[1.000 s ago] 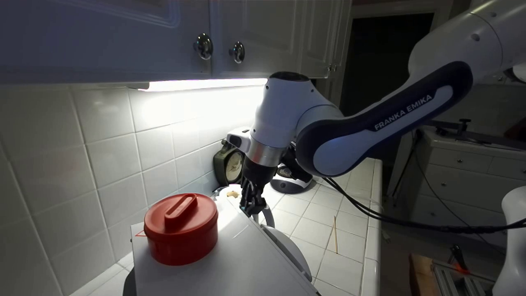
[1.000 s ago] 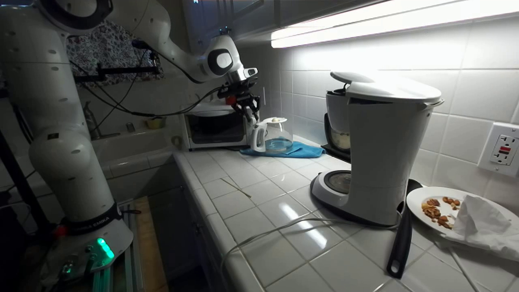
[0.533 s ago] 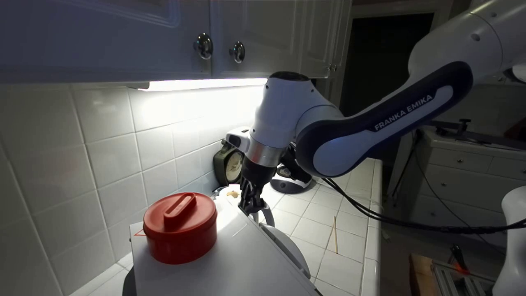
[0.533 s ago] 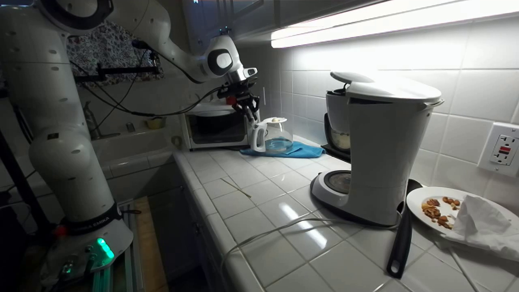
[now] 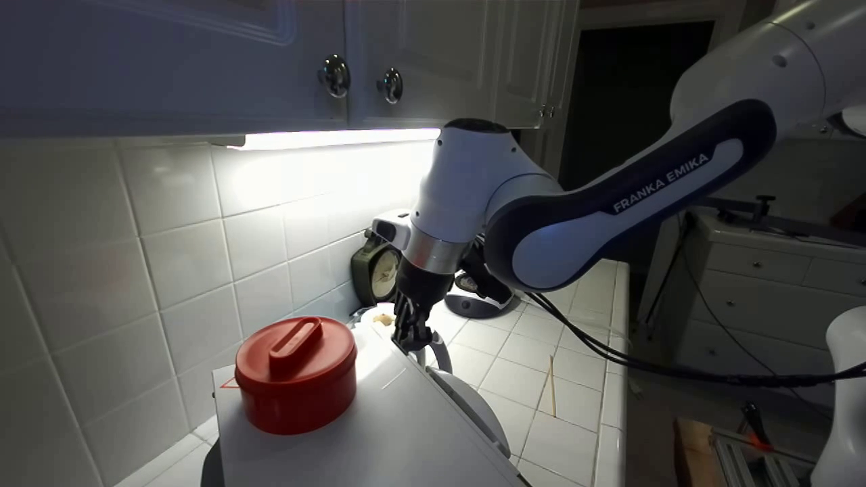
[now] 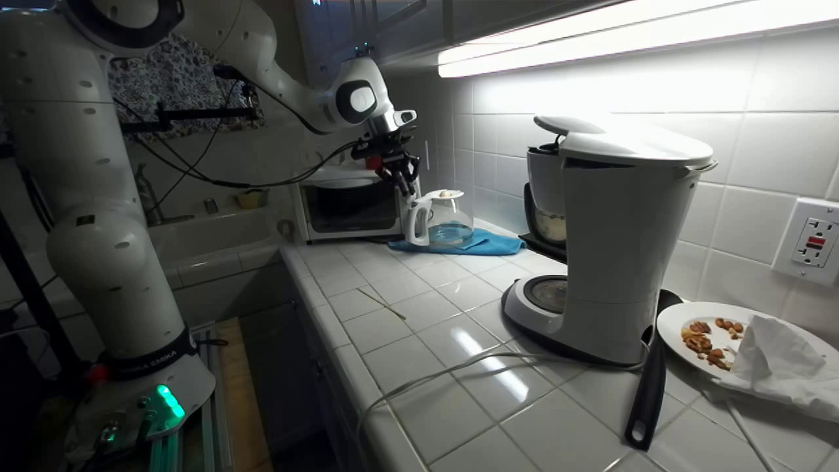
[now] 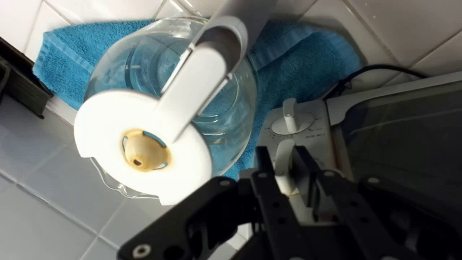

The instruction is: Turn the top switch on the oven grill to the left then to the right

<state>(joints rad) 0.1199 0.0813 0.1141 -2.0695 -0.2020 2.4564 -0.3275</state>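
"Made out any lettering?"

"Read FRANKA EMIKA along the arm [image 5: 663,182], higher than the oven [image 5: 385,443], in an exterior view. Caught EMIKA again on the base [image 6: 134,393], well apart from the oven, also in an exterior view."

"Found the oven where?"

"On the tiled counter [image 6: 406,288], with a lidded red tin [image 5: 298,396] on top and a carafe [image 7: 169,115] just beside, on a blue towel [image 7: 306,68]."

"Spotted any print on the oven?"

"Noticed a red outlined mark [image 5: 230,383] on top, just beside the tin. Also saw fine print and ticks round the lower knob [image 7: 290,115], on the oven's front panel [image 7: 320,115]; too blurred to read."

"Checked the gripper [image 7: 283,153]?"

"Found it set narrow at the oven's panel, with the upper knob [image 7: 285,168] pinched between the fingers [image 7: 266,164]. Couldn't tell how firmly."

"Looked for writing beyond the oven?"

"Glimpsed a green-cased dial [image 5: 380,274] there, too small to read. Saw the coffee maker [image 6: 616,262] too, well apart from the oven on the same counter, and a thin stick [image 6: 381,303] out in front of the oven."
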